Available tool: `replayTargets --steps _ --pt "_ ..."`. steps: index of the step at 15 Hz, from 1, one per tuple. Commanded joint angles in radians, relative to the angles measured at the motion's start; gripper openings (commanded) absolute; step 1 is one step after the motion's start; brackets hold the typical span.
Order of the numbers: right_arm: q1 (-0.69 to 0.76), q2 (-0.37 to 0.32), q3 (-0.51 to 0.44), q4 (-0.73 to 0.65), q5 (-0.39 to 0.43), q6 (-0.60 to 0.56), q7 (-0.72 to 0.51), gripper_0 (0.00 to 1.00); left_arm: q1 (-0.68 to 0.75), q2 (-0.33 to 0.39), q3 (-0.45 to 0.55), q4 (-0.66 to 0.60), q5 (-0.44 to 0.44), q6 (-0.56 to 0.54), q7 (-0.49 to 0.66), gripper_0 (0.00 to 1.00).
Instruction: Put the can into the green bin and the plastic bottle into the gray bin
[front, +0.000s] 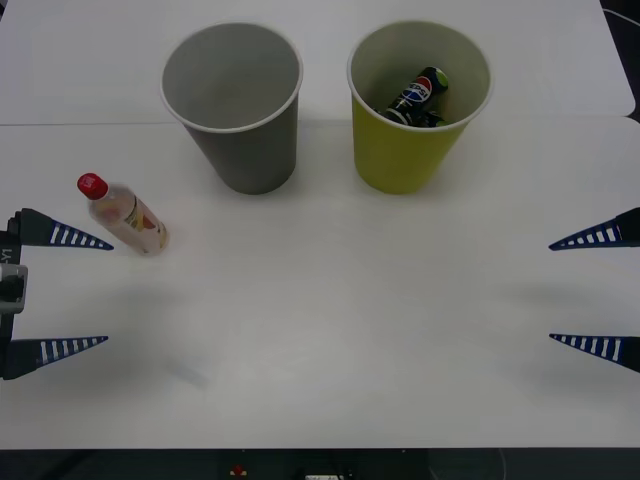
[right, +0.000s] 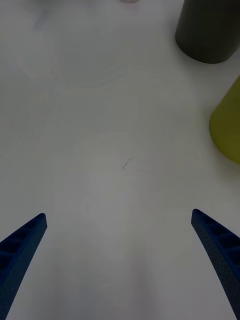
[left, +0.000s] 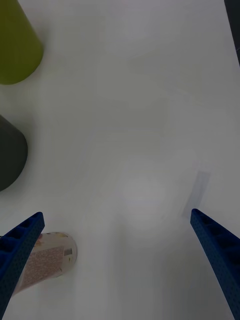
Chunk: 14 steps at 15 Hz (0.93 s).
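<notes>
The plastic bottle (front: 123, 213) lies on the table (front: 330, 340), just beside the far finger of the wide open left gripper (front: 100, 292). The right gripper (front: 555, 292) is wide open too. The can (front: 420, 97) is inside the green bin (front: 410, 150).

can (front: 420, 97): lower body hidden behind the front wall of the green bin (front: 400, 150); small print too small to read.
plastic bottle (front: 125, 214): slightly blurred in the front view; label text unreadable. In the left wrist view only its bottom end (left: 50, 257) shows, partly behind a blue finger.
left gripper (front: 60, 292): cut off by the front view's edge, only the finger tips and a bit of the body visible.
right gripper (front: 595, 292): cut off likewise.
gray bin (right: 207, 30): cropped by the right wrist view's edge, rim unseen.
counter (front: 330, 330): near edge runs into darkness, items there too small to tell.
</notes>
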Motion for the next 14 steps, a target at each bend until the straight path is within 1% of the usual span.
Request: replayTargets --steps 1,4,7,8,10,12,14 --pt "0.0 0.0 0.0 0.0 0.0 0.0 0.0 1.0 0.004 -0.001 -0.001 0.004 0.004 0.009 -0.003 1.0" --pt "0.0 0.0 0.0 0.0 0.0 0.0 0.0 1.0 0.011 0.024 0.005 0.004 0.036 0.027 -0.025 1.0" --pt "0.0 0.0 0.0 0.0 0.0 0.0 0.0 1.0 0.024 0.024 0.007 0.004 0.076 0.039 -0.026 1.0" --pt "0.0 0.0 0.0 0.0 0.0 0.0 0.0 1.0 0.043 0.024 0.007 0.004 0.102 0.062 -0.026 1.0" --pt "0.0 0.0 0.0 0.0 0.0 0.0 0.0 1.0 0.108 0.019 0.017 -0.038 0.122 0.13 -0.016 1.0" --pt "0.0 0.0 0.0 0.0 0.0 0.0 0.0 1.0 0.165 0.001 0.03 -0.053 0.166 0.179 0.003 1.0" --pt "0.0 0.0 0.0 0.0 0.0 0.0 0.0 1.0 0.201 -0.024 0.039 -0.07 0.18 0.206 0.063 1.0"
